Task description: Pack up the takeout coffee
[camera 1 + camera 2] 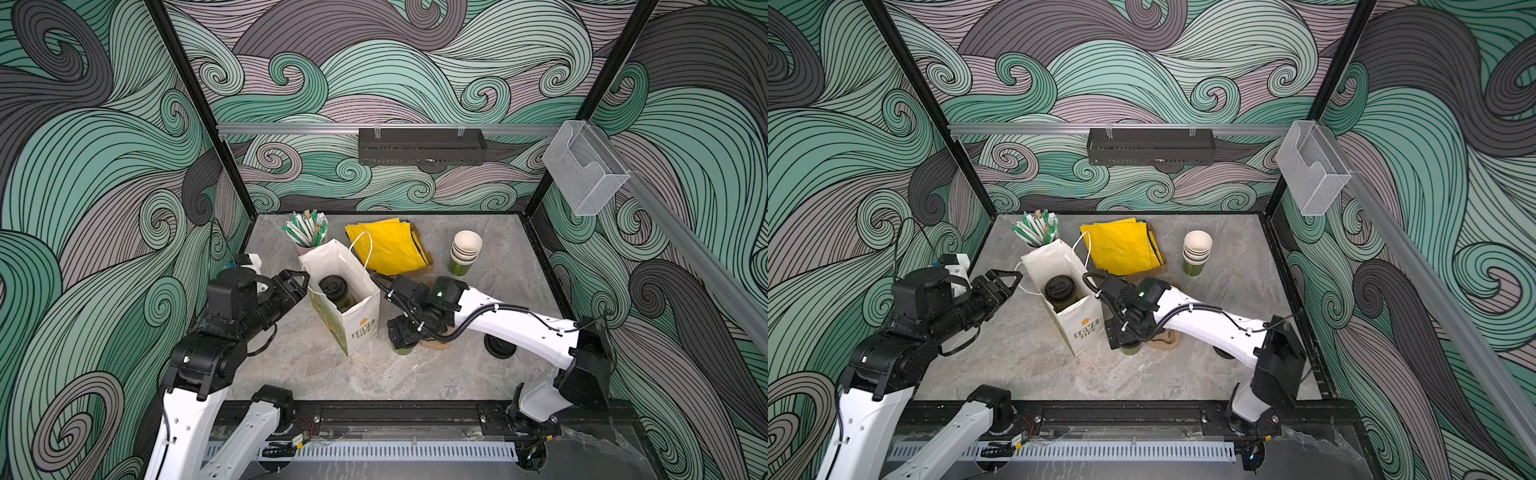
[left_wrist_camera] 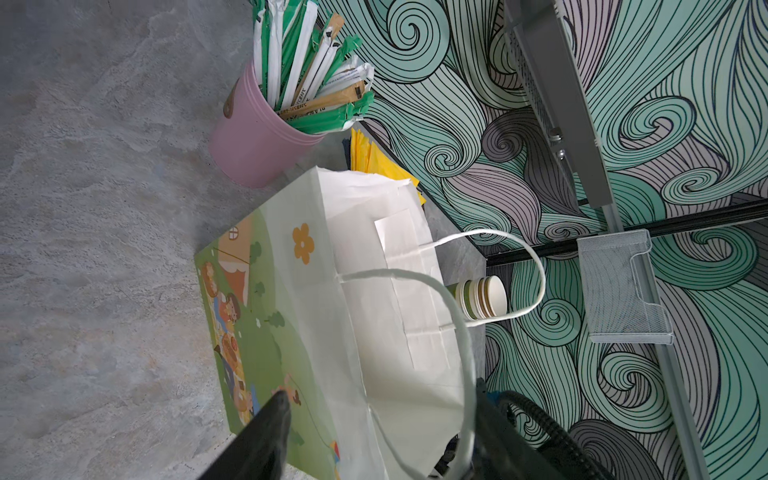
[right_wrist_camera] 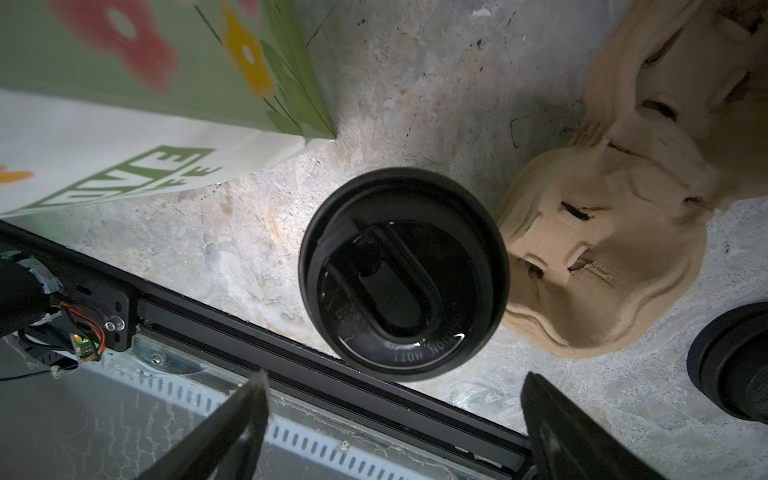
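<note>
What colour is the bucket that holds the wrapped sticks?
The bucket is pink; it shows best in the left wrist view.

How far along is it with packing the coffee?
One lidded cup already stands in the paper bag. The right gripper, jaws open, hovers over a second lidded cup on the table; gripping and bagging it remains. The left gripper is at the bag's rim.

Grey table (image 1: 316, 374) holds paper bag (image 1: 357, 320) centre; straw pot (image 1: 307, 232), napkins (image 1: 388, 247), cup stack (image 1: 465, 253) far; lidded cup (image 3: 403, 274), pulp carrier (image 3: 602, 249), loose lid (image 1: 498, 347) right.

Paper bag (image 1: 363, 328) — "LOVE LIFE"; cup lid (image 3: 403, 274) — "…TION HOT!"
</note>
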Controlling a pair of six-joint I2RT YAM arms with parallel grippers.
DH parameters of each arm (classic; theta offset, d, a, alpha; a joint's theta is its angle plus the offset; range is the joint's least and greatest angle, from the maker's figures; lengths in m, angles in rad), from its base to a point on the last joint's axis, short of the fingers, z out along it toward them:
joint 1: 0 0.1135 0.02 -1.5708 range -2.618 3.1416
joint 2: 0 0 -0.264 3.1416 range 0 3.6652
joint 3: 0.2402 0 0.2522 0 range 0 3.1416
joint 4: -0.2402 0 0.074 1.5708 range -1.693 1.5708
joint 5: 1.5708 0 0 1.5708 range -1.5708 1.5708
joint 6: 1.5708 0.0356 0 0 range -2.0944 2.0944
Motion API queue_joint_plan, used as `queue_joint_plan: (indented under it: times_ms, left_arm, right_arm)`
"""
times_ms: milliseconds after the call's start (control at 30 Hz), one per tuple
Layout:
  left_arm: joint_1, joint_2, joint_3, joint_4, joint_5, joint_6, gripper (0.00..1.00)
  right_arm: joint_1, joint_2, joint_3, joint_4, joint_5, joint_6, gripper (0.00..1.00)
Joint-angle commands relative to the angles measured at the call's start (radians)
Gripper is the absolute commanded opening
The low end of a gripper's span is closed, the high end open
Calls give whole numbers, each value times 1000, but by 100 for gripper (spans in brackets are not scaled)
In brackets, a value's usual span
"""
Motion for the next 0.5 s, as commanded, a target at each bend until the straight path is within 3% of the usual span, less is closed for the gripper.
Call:
queue_joint_plan:
  times_ms: [0,467]
  left_arm:
    - [-4,-10,30,-6,-24,27,69]
    - [-3,-16,20,3,-16,34,67]
  right_arm:
    - [8,9,32,-42,44,-32,95]
    - [5,67,48,-24,93,9,85]
